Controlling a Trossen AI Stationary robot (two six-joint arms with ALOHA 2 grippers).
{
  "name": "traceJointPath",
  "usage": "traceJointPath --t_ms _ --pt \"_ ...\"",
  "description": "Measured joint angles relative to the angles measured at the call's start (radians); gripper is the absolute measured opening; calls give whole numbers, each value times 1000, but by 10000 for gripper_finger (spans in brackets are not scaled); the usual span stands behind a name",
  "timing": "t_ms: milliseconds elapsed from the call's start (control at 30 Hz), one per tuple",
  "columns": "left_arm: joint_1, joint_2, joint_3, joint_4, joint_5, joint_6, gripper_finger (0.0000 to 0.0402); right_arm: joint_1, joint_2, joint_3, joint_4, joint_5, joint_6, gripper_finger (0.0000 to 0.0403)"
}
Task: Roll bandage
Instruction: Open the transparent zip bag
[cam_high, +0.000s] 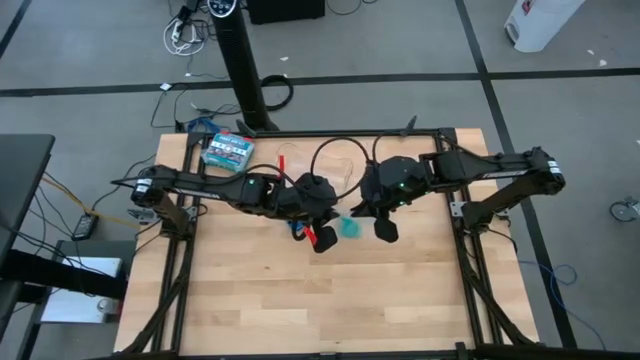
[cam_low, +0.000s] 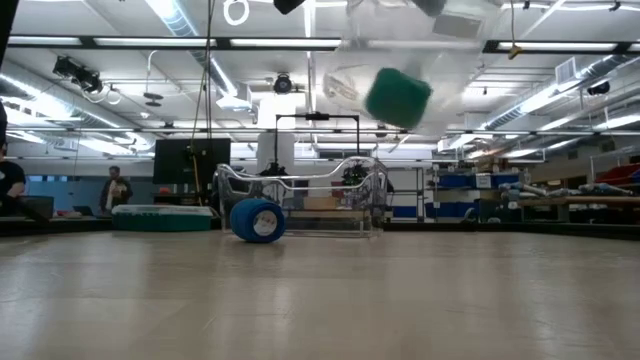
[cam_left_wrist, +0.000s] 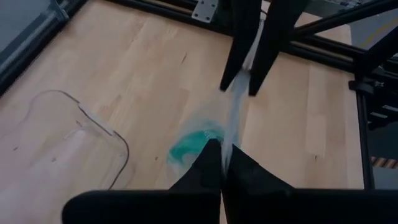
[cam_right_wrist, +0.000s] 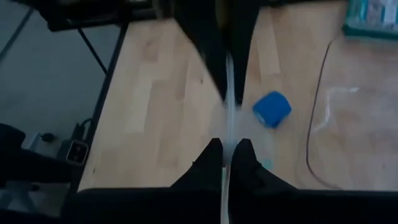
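Note:
The bandage is a small bright blue roll (cam_low: 257, 220) lying on its round side on the table (cam_right_wrist: 155, 93); it also shows in the right wrist view (cam_right_wrist: 272, 109). No gripper touches it. Above the table's middle, my left gripper (cam_left_wrist: 224, 163) and my right gripper (cam_right_wrist: 227, 155) face each other. Both are shut on a clear plastic bag (cam_low: 400, 60). A small teal-green roll (cam_low: 398, 97) sits inside the bag, also seen from above (cam_high: 349, 227). My left gripper pinches one end of the clear bag's top edge (cam_left_wrist: 231, 134) between its two fingers, slanting down from the table's left. The bag is lifted clear of the table. The stretch of plastic running to the other gripper looks taut. My right gripper pinches the opposite end of the bag's top edge (cam_right_wrist: 230, 124) between its two fingers, slanting down from the table's right. The bag hangs clear of the table, with the teal-green roll in its lower part.
A green-and-white printed box (cam_high: 227, 150) lies at the table's far left. A clear plastic container (cam_left_wrist: 68, 143) rests on the table below the left arm. Bare wood stretches across the table's near half (cam_high: 320, 310).

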Motion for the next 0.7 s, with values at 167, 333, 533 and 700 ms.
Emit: traceJointPath --t_ms 167,333,533,700 --pt "0 -12 1 -18 -16 1 0 0 -24 0 -84 -21 43 0" --pt "0 -14 2 -50 -17 -4 0 4 -40 0 -180 -47 89 0" --pt "-2 -14 2 -51 -17 -34 0 18 -45 0 -274 -55 116 0" --pt "-2 -14 2 -60 -16 -34 0 33 -45 -1 -320 -57 115 0"
